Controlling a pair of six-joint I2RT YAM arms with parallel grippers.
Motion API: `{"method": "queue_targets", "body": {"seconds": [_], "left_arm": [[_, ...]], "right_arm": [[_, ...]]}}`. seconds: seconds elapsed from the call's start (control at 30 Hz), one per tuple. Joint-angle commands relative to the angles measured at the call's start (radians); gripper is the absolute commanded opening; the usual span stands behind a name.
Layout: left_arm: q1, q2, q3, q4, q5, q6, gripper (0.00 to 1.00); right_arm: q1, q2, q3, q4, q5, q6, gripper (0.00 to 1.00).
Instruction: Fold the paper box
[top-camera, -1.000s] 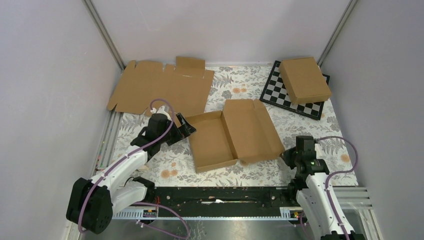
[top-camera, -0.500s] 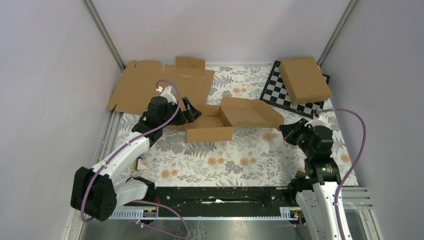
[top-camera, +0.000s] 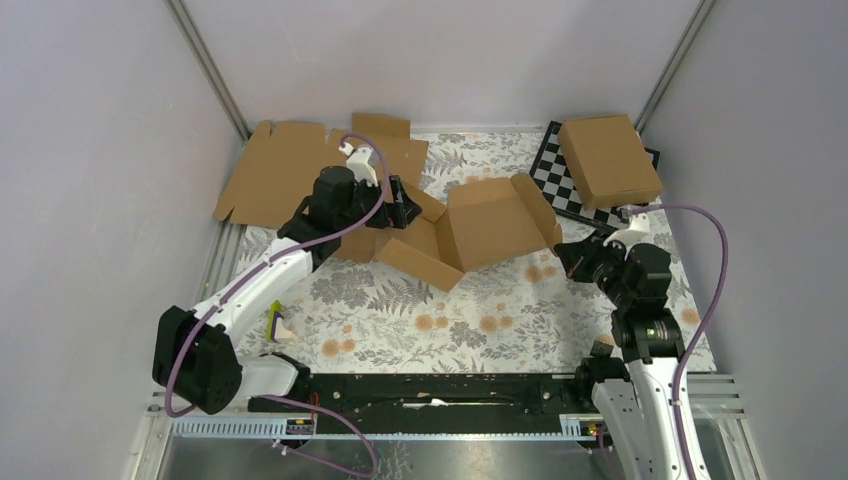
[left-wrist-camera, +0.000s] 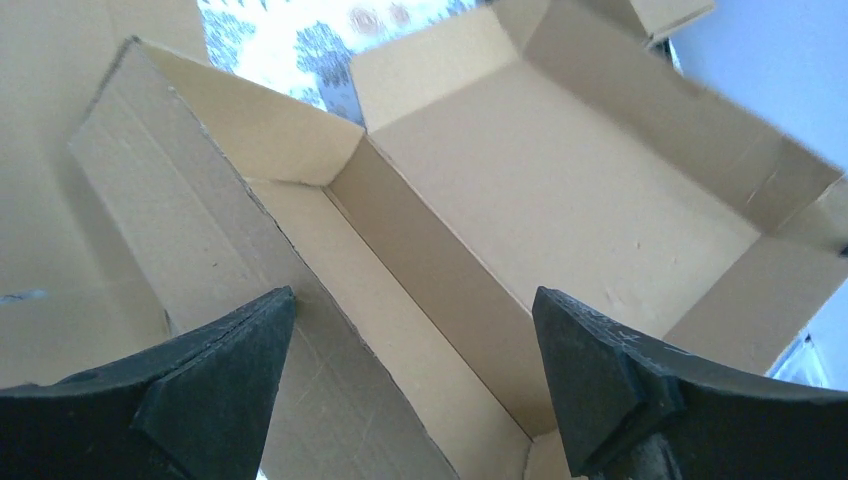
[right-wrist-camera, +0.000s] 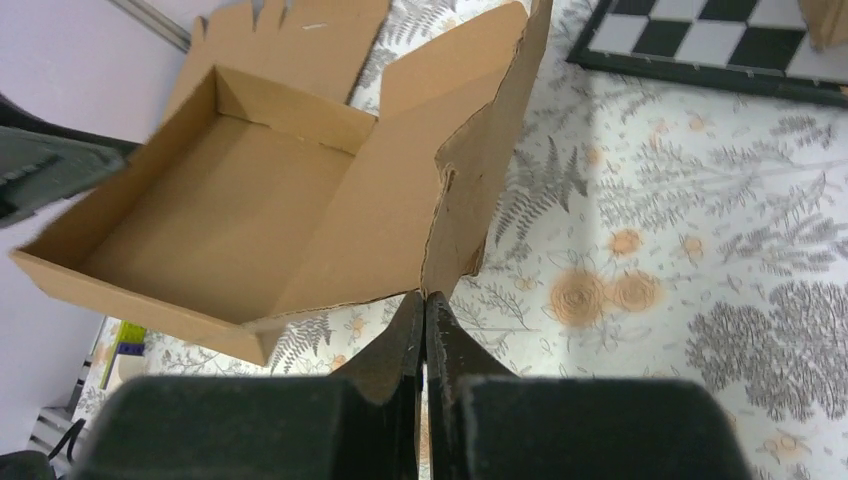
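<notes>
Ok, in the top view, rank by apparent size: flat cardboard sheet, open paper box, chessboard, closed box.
1. flat cardboard sheet, partly hidden
2. open paper box
3. chessboard, partly covered
4. closed box

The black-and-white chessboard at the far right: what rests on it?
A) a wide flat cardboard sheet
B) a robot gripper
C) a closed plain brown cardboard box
C: the closed plain brown cardboard box lies on the black-and-white chessboard.
</notes>
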Motion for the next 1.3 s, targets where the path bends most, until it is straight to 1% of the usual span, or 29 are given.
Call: {"method": "queue_targets", "body": {"seconds": [0.0,0.17,0.3,0.37,0.43,0.5,0.53,0.63,0.67,0.73,0.8,0.87,0.97,1.1,1.17,1.27], "left_arm": [[-0.061,-0.036,-0.039,-0.060,-0.005,0.011,0.90],[-0.108,-0.127,-0.193,-0.049,-0.036,-0.060,0.89],[-0.135,-0.213,-0.327,0.005,-0.057,-0.138,0.89],[-0.139,-0.247,-0.379,0.044,-0.057,-0.163,0.89],[-0.140,-0.262,-0.404,0.068,-0.031,-0.173,0.89],[-0.140,-0.254,-0.400,0.065,0.013,-0.152,0.89],[-0.140,-0.245,-0.380,0.031,0.014,-0.130,0.90],[-0.130,-0.234,-0.281,-0.083,-0.075,-0.051,0.93],[-0.116,-0.234,-0.250,-0.099,-0.086,-0.034,0.93],[-0.069,-0.231,-0.199,-0.088,-0.055,-0.014,0.93],[-0.037,-0.217,-0.177,-0.021,-0.048,-0.001,0.93],[-0.033,-0.189,-0.177,0.073,-0.105,0.019,0.93],[-0.033,-0.126,-0.218,0.303,-0.145,0.062,0.92],[-0.034,-0.083,-0.266,0.490,-0.159,0.127,0.91],[-0.034,-0.077,-0.293,0.546,-0.143,0.165,0.91],[-0.034,-0.061,-0.312,0.582,-0.145,0.200,0.92]], "right_arm": [[0.008,0.041,0.088,0.087,-0.140,-0.024,0.00],[0.009,0.070,0.131,0.106,-0.240,-0.024,0.00],[0.018,0.099,0.184,0.140,-0.405,0.023,0.00],[0.040,0.129,0.214,0.126,-0.457,0.026,0.00],[0.069,0.148,0.243,0.080,-0.475,0.001,0.00],[0.093,0.158,0.272,0.011,-0.468,-0.041,0.00],[0.104,0.162,0.282,-0.019,-0.460,-0.060,0.00],[0.130,0.180,0.303,-0.091,-0.436,-0.110,0.00],[0.137,0.185,0.308,-0.111,-0.427,-0.122,0.00],[0.140,0.185,0.302,-0.130,-0.416,-0.138,0.00],[0.146,0.182,0.290,-0.131,-0.409,-0.143,0.00],[0.148,0.183,0.280,-0.131,-0.409,-0.145,0.00],[0.151,0.191,0.273,-0.131,-0.405,-0.145,0.00],[0.160,0.195,0.282,-0.132,-0.392,-0.140,0.00],[0.160,0.201,0.287,-0.133,-0.377,-0.139,0.00],[0.159,0.197,0.289,-0.114,-0.340,-0.133,0.00]]}}
